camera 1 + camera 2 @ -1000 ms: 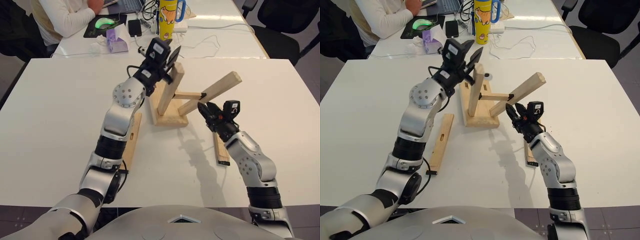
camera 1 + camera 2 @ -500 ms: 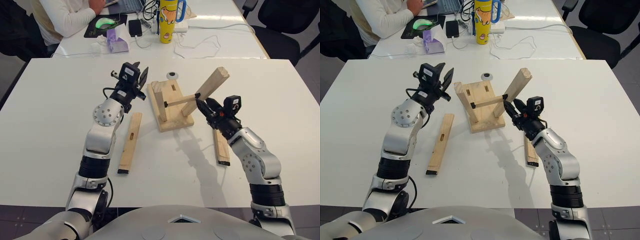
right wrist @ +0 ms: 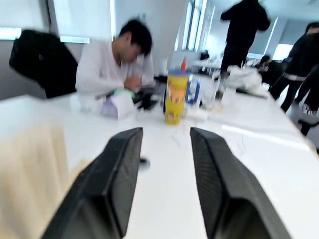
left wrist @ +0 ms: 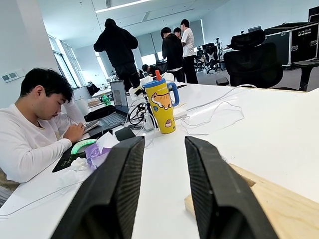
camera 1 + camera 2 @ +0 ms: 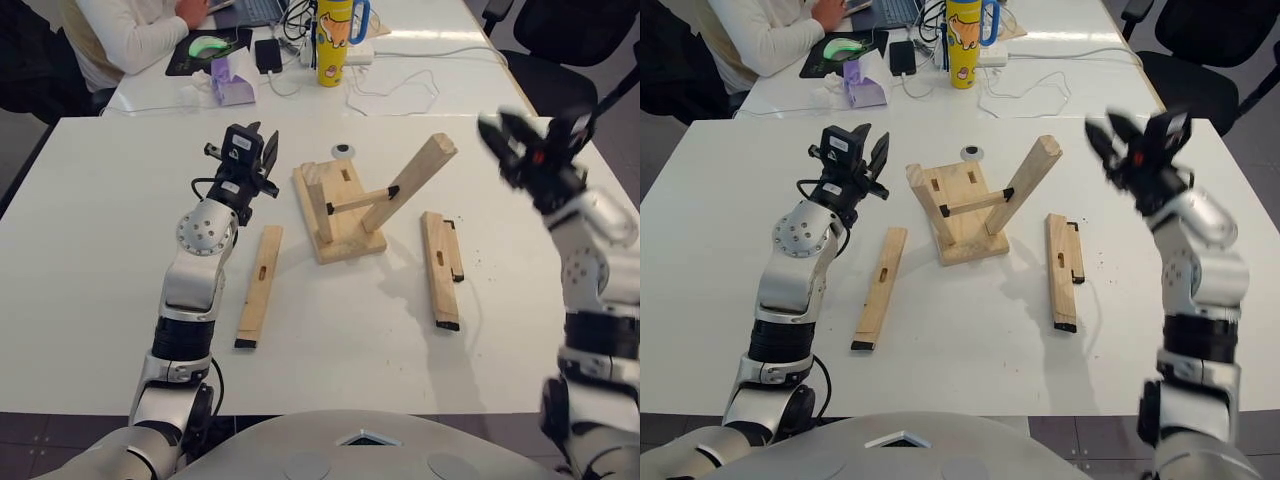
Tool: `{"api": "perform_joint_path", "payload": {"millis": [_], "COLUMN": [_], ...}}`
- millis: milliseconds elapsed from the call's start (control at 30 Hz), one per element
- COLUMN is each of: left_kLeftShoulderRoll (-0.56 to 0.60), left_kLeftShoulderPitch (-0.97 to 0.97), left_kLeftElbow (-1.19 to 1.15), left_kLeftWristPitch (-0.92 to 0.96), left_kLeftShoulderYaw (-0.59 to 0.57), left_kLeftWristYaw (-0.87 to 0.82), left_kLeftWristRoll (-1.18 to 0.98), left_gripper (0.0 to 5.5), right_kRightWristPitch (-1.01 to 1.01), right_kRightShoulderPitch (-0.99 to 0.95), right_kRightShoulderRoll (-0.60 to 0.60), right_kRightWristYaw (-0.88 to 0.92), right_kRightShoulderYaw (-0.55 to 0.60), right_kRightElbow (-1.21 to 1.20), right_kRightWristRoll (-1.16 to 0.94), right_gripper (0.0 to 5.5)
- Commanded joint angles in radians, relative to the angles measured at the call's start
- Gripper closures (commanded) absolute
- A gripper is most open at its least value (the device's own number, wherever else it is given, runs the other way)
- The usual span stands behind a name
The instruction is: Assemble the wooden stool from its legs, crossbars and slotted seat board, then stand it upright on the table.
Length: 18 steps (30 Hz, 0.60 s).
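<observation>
Presently, left pincer (image 5: 243, 150): black fingers partly open with nothing between them, held just left of the part-built stool.
Right pincer (image 5: 1137, 138): fingers likewise parted and empty, raised in the air over the right side of the white table (image 5: 90, 260), well apart from all the wood.
Seat board: the pale square wooden seat board with slots (image 5: 355, 238) lies flat near the table's middle, probably so its slots face up to take the legs.
Fitted legs: a short-looking pale wooden leg (image 5: 318, 210) stands at the board's left edge. A second pale wooden leg (image 5: 415, 180) leans out to the right, and a thin dark-tipped wooden crossbar (image 5: 358, 201) joins the two.
Loose left leg: a pale slotted wooden bar (image 5: 259, 286) lies flat between the left arm and the board, within that arm's reach.
Loose right pieces: another slotted wooden bar (image 5: 438, 268) lies right of the board, a shorter dark-ended stick (image 5: 454, 250) touching its side.
Stage: roughly halfway, by my reading, with two legs in and two bars still on the table.
Risk: the leaning leg looks poorly seated and may need squaring before more parts go in.
</observation>
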<state>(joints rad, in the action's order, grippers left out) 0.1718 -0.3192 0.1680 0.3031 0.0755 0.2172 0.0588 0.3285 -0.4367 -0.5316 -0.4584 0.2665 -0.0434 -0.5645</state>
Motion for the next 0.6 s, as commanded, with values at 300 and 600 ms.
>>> {"api": "perform_joint_path", "payload": {"millis": [300, 600], "left_kLeftShoulderRoll": [-0.007, -0.002], "left_kLeftShoulderPitch": [-0.029, -0.033], "left_kLeftElbow": [-0.014, -0.005], "left_kLeftWristPitch": [-0.004, 0.001], "left_kLeftShoulderYaw": [-0.003, -0.009], "left_kLeftWristYaw": [-0.017, -0.014], "left_kLeftWristRoll": [-0.001, -0.005], "left_gripper": [4.02, 4.02], "right_kRightWristPitch": [0.14, 0.342], "right_kRightShoulderPitch": [-0.448, 0.072], "right_kRightShoulderRoll": [0.163, 0.22], "right_kRightWristYaw": [0.255, 0.217], "right_kRightShoulderYaw": [-0.027, -0.23], "right_kRightElbow": [-0.118, -0.124], "right_kRightWristRoll": [-0.148, -0.083], "right_gripper": [5.49, 5.49]}}
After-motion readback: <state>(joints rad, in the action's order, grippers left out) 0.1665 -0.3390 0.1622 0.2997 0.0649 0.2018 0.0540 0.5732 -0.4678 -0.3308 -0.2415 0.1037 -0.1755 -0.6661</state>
